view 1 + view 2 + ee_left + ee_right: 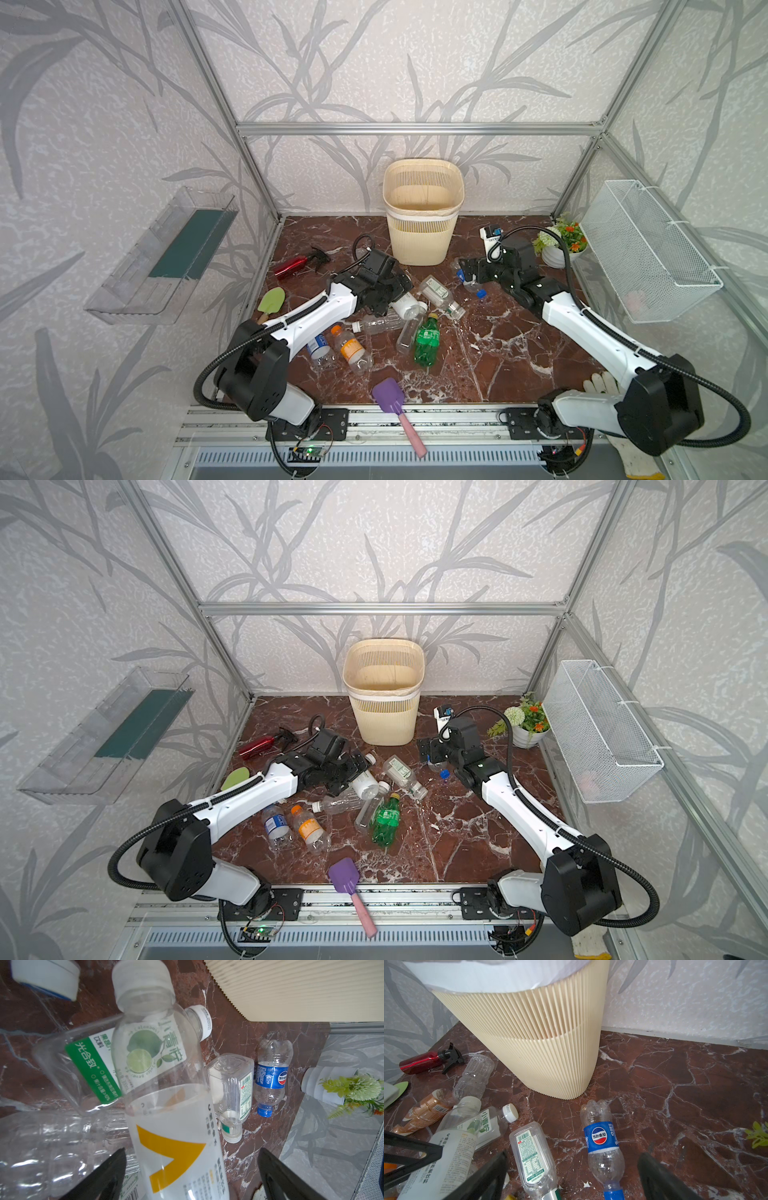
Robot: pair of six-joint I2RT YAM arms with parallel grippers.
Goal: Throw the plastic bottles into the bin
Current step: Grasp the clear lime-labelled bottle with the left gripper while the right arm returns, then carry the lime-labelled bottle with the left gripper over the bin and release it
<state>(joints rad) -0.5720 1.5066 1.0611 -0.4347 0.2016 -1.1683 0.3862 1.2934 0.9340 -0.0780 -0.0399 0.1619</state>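
The left tool (191,1150) is seen spread wide, its fingers (104,1180) set to either side of a white-labelled bottle (176,1147) lying on the desk (498,345). A gap is shown on one side, so nothing is judged to be clamped. The right tool (573,1153) is likewise spread and empty. A blue-labelled bottle (602,1138) lies below it within the gap, untouched as far as can be told.

Both bottles appear empty, so they are expected to be very light, thin-walled and easily dented. They are also smooth and apt to roll or skid on the polished, marble-patterned desk. A hold is best taken across the labelled mid-body, where the film gives some friction. The blue-labelled bottle is waisted there, which should seat the fingers. The tapered necks and hard ribbed caps are better avoided.

A green-labelled clear bottle (87,1068) is crossed by the white-labelled one, and a flat-sided clear bottle (533,1159) lies just beside the blue-labelled one, so neighbours may be nudged. Further out, a green bottle (427,340) and an orange-capped bottle (353,351) lie among the rest. The bin (419,241), rigid cream plastic with fine vertical slats, stands upright at the back of the desk. No bottle is seen inside it.
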